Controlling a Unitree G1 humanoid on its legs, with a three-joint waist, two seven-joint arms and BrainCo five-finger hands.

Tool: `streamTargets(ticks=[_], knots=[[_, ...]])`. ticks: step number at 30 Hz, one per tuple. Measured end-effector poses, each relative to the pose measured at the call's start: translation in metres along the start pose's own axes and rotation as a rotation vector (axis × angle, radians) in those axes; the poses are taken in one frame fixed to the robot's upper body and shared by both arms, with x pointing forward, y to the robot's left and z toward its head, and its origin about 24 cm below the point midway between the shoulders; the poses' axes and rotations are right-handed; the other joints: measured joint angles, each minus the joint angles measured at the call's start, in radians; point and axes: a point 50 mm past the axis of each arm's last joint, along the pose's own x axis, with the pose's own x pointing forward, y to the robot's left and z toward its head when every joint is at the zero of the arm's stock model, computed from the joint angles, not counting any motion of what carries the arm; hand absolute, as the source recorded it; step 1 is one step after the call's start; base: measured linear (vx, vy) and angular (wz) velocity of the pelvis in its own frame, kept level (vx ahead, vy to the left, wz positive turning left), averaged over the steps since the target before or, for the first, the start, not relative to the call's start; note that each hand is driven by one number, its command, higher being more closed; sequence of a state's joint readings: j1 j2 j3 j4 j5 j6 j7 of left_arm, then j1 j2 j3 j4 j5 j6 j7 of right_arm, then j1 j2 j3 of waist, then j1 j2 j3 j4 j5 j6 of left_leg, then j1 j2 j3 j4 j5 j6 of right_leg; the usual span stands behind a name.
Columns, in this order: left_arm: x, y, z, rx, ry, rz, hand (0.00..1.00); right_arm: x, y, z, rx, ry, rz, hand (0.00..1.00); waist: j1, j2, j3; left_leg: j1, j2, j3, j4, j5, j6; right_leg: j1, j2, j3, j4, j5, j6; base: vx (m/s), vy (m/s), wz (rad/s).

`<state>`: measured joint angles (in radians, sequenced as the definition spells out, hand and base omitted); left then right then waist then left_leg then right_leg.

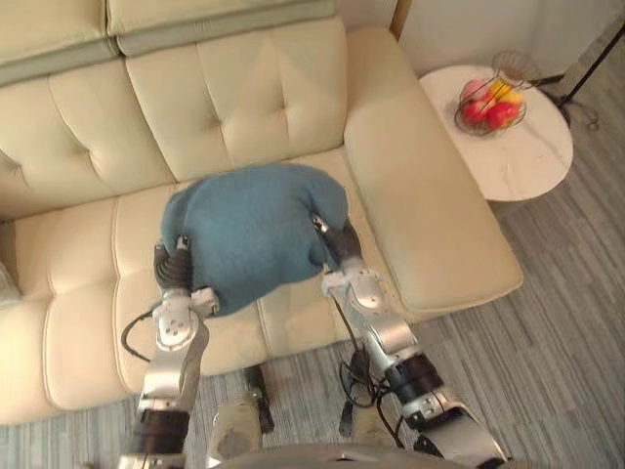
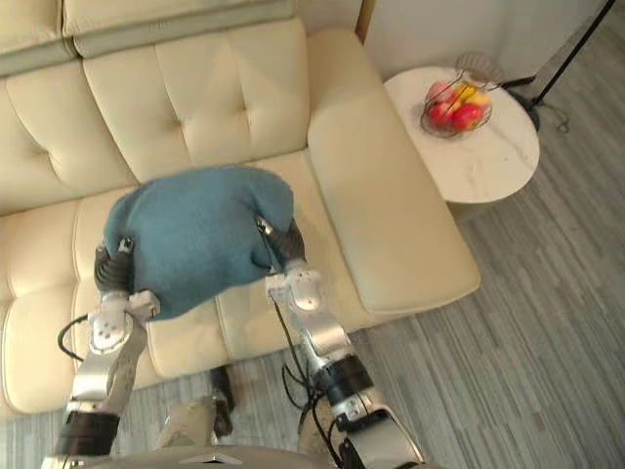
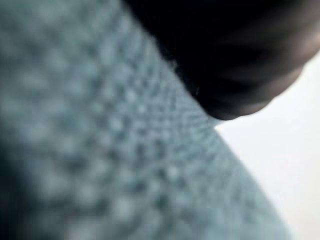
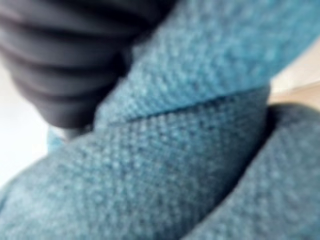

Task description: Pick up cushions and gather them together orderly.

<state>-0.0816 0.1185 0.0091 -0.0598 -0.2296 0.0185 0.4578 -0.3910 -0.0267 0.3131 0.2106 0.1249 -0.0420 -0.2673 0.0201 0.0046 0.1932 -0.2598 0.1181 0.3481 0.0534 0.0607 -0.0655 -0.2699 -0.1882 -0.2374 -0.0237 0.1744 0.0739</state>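
Now a teal cushion (image 1: 256, 233) sits over the cream sofa (image 1: 283, 98) seat, between the left hand (image 1: 176, 264) and the right hand (image 1: 341, 242); both hands grip it.

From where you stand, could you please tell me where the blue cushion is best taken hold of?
Probably by its two side edges, one hand on each, coming in from the front of the sofa. The blue cushion is broad, plump and soft, likely too wide for a single hand. The left hand and right hand sit at those edges.
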Motion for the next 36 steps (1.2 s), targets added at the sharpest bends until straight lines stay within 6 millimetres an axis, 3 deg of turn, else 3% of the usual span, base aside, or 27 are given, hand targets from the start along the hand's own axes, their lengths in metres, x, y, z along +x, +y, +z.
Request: streamTargets(ticks=[1, 5, 7, 9, 11, 14, 15, 16, 19, 22, 29, 34, 36], knots=[[0.003, -0.002, 0.004, -0.004, -0.018, 0.004, 1.00, 0.003, 0.001, 0.004, -0.009, -0.019, -0.010, 1.00, 0.004, 0.000, 0.000, -0.010, 0.000, 0.000, -0.007, 0.007, -0.001, -0.015, 0.001, 0.000, 0.002, 0.001, 0.001, -0.10, -0.007, 0.13], [0.035, -0.028, 0.055, -0.040, -0.200, 0.019, 1.00, 0.030, 0.007, 0.057, -0.089, -0.226, -0.102, 1.00, 0.027, 0.029, 0.027, -0.076, 0.003, -0.008, -0.053, 0.068, -0.006, -0.102, 0.004, -0.020, 0.034, 0.002, 0.003, -0.06, -0.024, 0.13], [0.049, -0.050, 0.105, -0.101, -0.362, 0.017, 1.00, 0.041, 0.007, 0.109, -0.115, -0.427, -0.216, 1.00, 0.041, 0.041, 0.035, -0.130, 0.004, -0.017, -0.072, 0.097, -0.009, -0.170, 0.003, -0.026, 0.058, 0.001, 0.002, -0.07, -0.039, 0.11], [0.052, -0.063, 0.137, -0.130, -0.470, 0.007, 1.00, 0.042, 0.006, 0.142, -0.092, -0.551, -0.276, 1.00, 0.044, 0.043, 0.037, -0.151, 0.001, -0.019, -0.099, 0.119, -0.010, -0.205, 0.002, -0.029, 0.069, 0.000, 0.000, -0.03, -0.020, 0.07], [0.052, -0.081, 0.190, -0.200, -0.637, -0.032, 1.00, 0.036, 0.005, 0.192, -0.022, -0.734, -0.368, 1.00, 0.044, 0.049, 0.041, -0.190, -0.003, -0.024, -0.131, 0.149, -0.015, -0.256, -0.002, -0.040, 0.082, -0.002, -0.001, -0.02, -0.009, 0.10], [0.051, -0.097, 0.232, -0.244, -0.754, -0.070, 1.00, 0.029, 0.003, 0.227, 0.020, -0.870, -0.436, 1.00, 0.043, 0.054, 0.044, -0.230, -0.005, -0.027, -0.131, 0.162, -0.022, -0.291, -0.005, -0.047, 0.083, -0.002, -0.001, -0.01, -0.010, 0.10], [0.050, -0.104, 0.252, -0.253, -0.803, -0.083, 1.00, 0.027, 0.002, 0.244, 0.027, -0.931, -0.481, 0.00, 0.041, 0.054, 0.044, -0.254, -0.003, -0.031, -0.131, 0.175, -0.029, -0.314, -0.013, -0.052, 0.084, -0.002, -0.001, 0.00, -0.016, 0.06], [0.050, -0.106, 0.259, -0.258, -0.816, -0.087, 0.00, 0.027, 0.001, 0.250, 0.037, -0.945, -0.490, 0.00, 0.041, 0.054, 0.044, -0.264, -0.004, -0.032, -0.131, 0.180, -0.034, -0.323, -0.013, -0.053, 0.084, -0.001, -0.001, 0.00, -0.029, 0.10], [0.042, -0.124, 0.304, -0.288, -0.903, -0.121, 0.00, 0.022, -0.007, 0.287, 0.078, -1.051, -0.574, 0.00, 0.038, 0.055, 0.044, -0.348, 0.000, -0.050, -0.131, 0.225, -0.053, -0.389, -0.015, -0.077, 0.085, 0.001, -0.004, -0.01, -0.036, 0.19], [0.043, -0.129, 0.316, -0.292, -0.910, -0.119, 0.00, 0.026, -0.008, 0.298, 0.092, -1.057, -0.619, 0.00, 0.036, 0.055, 0.044, -0.384, 0.004, -0.048, -0.131, 0.240, -0.054, -0.418, -0.011, -0.081, 0.084, 0.001, -0.004, 0.01, -0.003, 0.07], [0.069, -0.123, 0.323, -0.283, -0.780, -0.010, 0.00, 0.050, -0.010, 0.314, 0.068, -0.979, -0.618, 0.00, 0.045, 0.055, 0.044, -0.472, 0.044, -0.046, -0.131, 0.245, -0.053, -0.486, 0.028, -0.101, 0.069, 0.003, -0.009, 0.03, 0.013, -0.02], [0.087, -0.109, 0.319, -0.280, -0.714, 0.014, 0.00, 0.078, -0.019, 0.297, 0.033, -0.813, -0.543, 0.00, 0.053, 0.055, 0.056, -0.505, 0.066, -0.032, -0.131, 0.245, -0.053, -0.522, 0.050, -0.098, 0.069, 0.003, -0.010, 0.03, 0.033, -0.09], [0.092, -0.102, 0.321, -0.280, -0.707, 0.029, 0.00, 0.080, -0.023, 0.296, 0.009, -0.805, -0.526, 0.00, 0.052, 0.055, 0.056, -0.526, 0.072, -0.022, -0.131, 0.246, -0.053, -0.546, 0.056, -0.096, 0.069, 0.003, -0.011, 0.00, 0.030, -0.13]])
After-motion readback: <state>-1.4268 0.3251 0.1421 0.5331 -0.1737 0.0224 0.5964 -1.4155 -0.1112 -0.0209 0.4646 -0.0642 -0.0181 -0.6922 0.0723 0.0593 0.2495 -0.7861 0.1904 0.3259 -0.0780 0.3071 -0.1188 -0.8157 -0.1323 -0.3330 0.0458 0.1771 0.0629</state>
